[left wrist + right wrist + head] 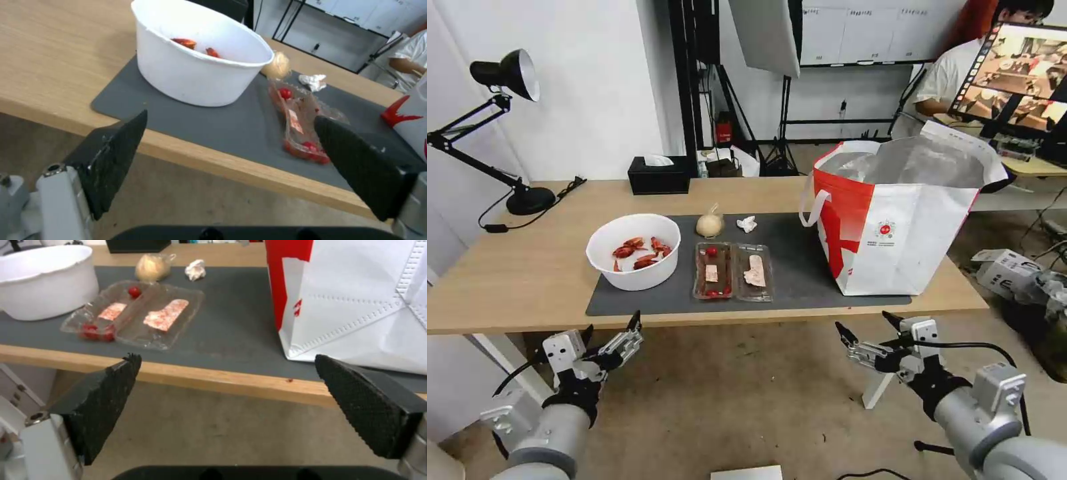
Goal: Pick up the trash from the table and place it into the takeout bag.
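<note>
On the dark grey mat [800, 267] of the light-wood table [527, 267] stand a white bowl [634, 251] of red crayfish shells, a clear hinged tray [733, 271] with food scraps, a beige knotted lump [710, 224] and a crumpled white tissue [747, 224]. The red-and-white takeout bag [894, 220] stands open at the mat's right end. Both grippers hang higher than the tabletop, just in front of its front edge. My left gripper [611, 325] is open, in front of the bowl [195, 66]. My right gripper [867, 321] is open, in front of the bag [356, 300] and tray [138, 315].
A black tissue box [658, 175] sits at the table's far edge and a black desk lamp [500, 127] stands at the back left. A person sits at a monitor [1014, 73] behind the bag. Boxes and cables lie on the floor at right.
</note>
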Controlling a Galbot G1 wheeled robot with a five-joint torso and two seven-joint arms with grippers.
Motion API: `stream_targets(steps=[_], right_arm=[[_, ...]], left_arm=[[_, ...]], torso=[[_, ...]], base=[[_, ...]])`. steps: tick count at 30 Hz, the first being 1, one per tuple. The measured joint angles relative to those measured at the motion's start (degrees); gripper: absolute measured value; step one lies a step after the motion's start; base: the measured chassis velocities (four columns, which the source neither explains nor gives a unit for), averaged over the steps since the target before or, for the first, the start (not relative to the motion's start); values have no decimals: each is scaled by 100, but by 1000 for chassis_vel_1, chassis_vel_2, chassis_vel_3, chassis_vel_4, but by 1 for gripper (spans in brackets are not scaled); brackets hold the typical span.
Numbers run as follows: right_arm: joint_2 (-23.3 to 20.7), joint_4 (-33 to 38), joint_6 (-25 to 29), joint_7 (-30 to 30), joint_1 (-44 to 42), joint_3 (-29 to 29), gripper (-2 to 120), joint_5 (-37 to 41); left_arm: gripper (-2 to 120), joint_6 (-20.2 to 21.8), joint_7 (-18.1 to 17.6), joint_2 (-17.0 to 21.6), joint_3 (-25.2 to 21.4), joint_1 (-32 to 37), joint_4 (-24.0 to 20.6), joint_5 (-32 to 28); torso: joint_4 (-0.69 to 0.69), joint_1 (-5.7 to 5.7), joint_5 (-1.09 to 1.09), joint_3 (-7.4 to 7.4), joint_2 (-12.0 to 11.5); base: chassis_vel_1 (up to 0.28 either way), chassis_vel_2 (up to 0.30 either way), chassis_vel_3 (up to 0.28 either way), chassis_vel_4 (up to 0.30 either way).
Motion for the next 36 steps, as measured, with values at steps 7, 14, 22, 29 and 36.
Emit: stream_targets(steps=[7, 14, 22, 29, 36], right_arm=[[18, -8, 58, -35, 25, -66, 100, 65], [16, -16, 137, -54, 97, -144, 100, 135], [-72, -65, 146, 31, 237, -182, 100, 317], [-54, -88, 142, 655, 482, -301, 100, 2088], [116, -339, 932, 1400, 856, -588, 100, 3506]], left_arm=[[100, -30, 4, 24, 0, 6, 5, -80], [100, -43, -4, 14, -2, 27, 12, -145], [100, -48, -5, -29, 13, -3, 16, -168], [100, -202, 8, 1, 11, -72, 28, -169], [100, -389, 52, 261, 129, -330, 243, -187]], torso=[[0, 0, 0, 0, 0], [0, 0, 0, 0, 0], [0, 0, 0, 0, 0], [0, 0, -1, 0, 0], [-1, 0, -1, 0, 0]], base=[[0, 0, 0, 0], [0, 0, 0, 0], [0, 0, 0, 0], [0, 0, 0, 0], [0, 0, 0, 0]])
